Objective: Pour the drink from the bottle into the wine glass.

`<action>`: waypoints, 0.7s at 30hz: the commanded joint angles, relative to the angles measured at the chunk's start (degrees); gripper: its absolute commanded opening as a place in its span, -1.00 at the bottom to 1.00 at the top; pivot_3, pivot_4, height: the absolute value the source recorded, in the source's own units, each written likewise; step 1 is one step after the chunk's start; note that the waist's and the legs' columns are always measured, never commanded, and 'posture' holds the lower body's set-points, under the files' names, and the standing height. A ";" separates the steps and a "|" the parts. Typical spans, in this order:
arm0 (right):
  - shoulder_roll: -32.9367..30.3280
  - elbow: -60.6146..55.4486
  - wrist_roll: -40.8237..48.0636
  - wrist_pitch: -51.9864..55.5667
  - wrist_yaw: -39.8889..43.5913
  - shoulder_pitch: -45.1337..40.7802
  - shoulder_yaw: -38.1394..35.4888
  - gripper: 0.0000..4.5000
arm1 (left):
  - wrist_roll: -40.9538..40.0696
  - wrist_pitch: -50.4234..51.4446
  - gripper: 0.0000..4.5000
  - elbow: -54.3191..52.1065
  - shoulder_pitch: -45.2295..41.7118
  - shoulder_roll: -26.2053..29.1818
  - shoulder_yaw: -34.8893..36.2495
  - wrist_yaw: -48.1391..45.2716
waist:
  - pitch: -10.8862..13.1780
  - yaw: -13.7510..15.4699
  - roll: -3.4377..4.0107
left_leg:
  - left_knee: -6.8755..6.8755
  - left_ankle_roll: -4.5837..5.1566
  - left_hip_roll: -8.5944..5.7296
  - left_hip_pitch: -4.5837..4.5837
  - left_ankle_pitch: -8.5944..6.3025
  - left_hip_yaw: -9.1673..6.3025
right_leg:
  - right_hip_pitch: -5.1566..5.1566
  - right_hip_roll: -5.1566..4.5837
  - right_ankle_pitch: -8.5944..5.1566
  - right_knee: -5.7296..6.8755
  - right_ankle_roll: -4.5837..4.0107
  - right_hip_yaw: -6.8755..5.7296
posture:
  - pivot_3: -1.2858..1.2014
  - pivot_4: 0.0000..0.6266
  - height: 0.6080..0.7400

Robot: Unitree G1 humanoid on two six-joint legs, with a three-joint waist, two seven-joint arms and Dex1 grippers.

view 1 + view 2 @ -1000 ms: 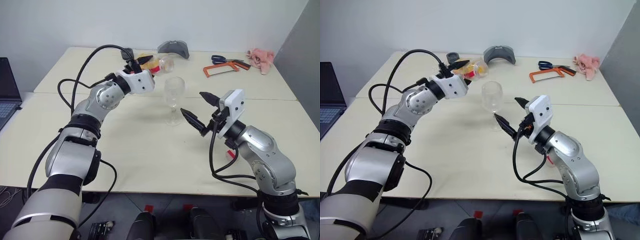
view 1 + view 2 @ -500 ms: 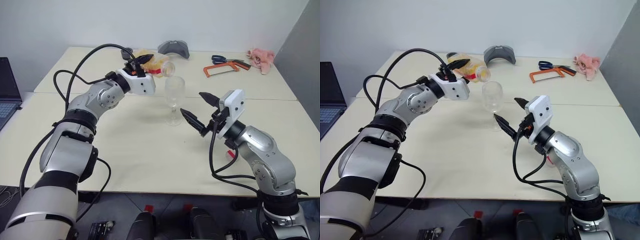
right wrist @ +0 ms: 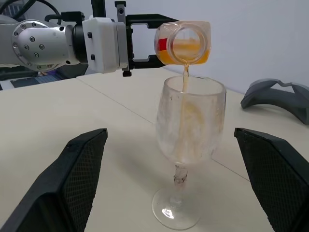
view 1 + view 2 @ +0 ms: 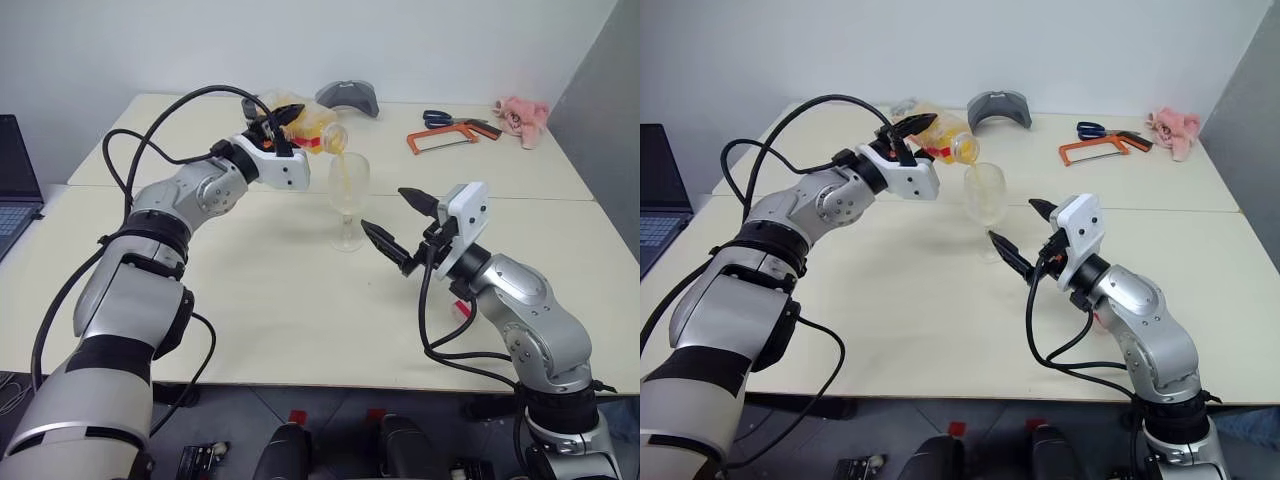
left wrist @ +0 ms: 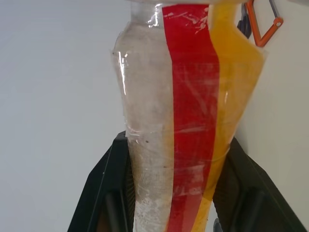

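My left gripper (image 4: pixel 286 121) is shut on the clear bottle (image 4: pixel 312 125), which lies tipped on its side with its open mouth over the wine glass (image 4: pixel 348 198). The orange drink (image 3: pixel 185 73) runs in a thin stream from the bottle's mouth into the glass bowl (image 3: pixel 190 121). In the left wrist view the bottle (image 5: pixel 178 111) with its red label strip sits between the two black fingers (image 5: pixel 104 188). My right gripper (image 4: pixel 392 222) stands open just right of the glass stem, its fingertips (image 3: pixel 79 164) wide apart and pointing at the glass, touching nothing.
At the back of the table lie a grey curved holder (image 4: pixel 348 97), an orange-handled hacksaw (image 4: pixel 440 138), blue scissors (image 4: pixel 436 118) and a pink cloth (image 4: pixel 522 117). A laptop (image 4: pixel 15 175) sits off the table's left edge. A small red object (image 4: pixel 463 306) lies under my right arm.
My left wrist has rolled, tipping the bottle further until its mouth is over the glass and the drink flows out. The right arm has not moved.
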 commanded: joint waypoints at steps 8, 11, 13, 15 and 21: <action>-0.22 -1.35 0.02 -0.82 0.22 0.31 -0.09 1.00 | 1.25 1.24 -0.25 0.50 -4.45 0.50 -1.48 4.48 | 0.00 -0.01 0.00 | 0.00 0.00 0.00 0.01 0.00 0.02 | 0.00 0.00 0.00 0.01 0.00 0.01 | 0.03 -0.52 1.00; -0.05 -1.32 -0.28 -1.33 0.17 0.64 0.19 1.00 | 1.44 1.48 -0.25 0.76 -4.77 0.44 -1.69 4.82 | 0.00 -0.01 0.00 | 0.00 0.00 0.00 0.00 0.00 0.02 | 0.00 0.00 0.00 0.01 0.00 0.01 | 0.03 -0.52 1.00; 0.08 -1.27 -0.61 -1.74 0.11 0.87 0.47 1.00 | 1.80 1.62 -0.25 0.81 -4.90 0.49 -1.96 5.16 | 0.00 0.00 0.00 | 0.00 0.00 0.00 0.00 0.00 0.02 | 0.00 0.00 0.00 0.01 0.00 0.01 | 0.03 -0.52 1.00; 0.20 -1.17 -0.90 -2.03 0.09 1.06 0.73 1.00 | 1.89 1.67 -0.25 0.91 -5.00 0.52 -2.16 5.39 | 0.00 0.00 0.00 | 0.01 0.00 0.00 0.00 0.00 0.02 | 0.00 0.00 0.00 0.01 0.00 0.01 | 0.03 -0.52 1.00; 0.37 -1.11 -1.34 -2.30 0.26 1.39 1.02 1.00 | 2.32 1.97 -0.25 1.18 -5.54 0.72 -2.70 6.22 | 0.00 0.00 0.00 | 0.00 0.00 0.00 0.01 0.00 0.04 | -0.01 0.00 0.00 0.01 0.00 0.01 | 0.03 -0.52 1.00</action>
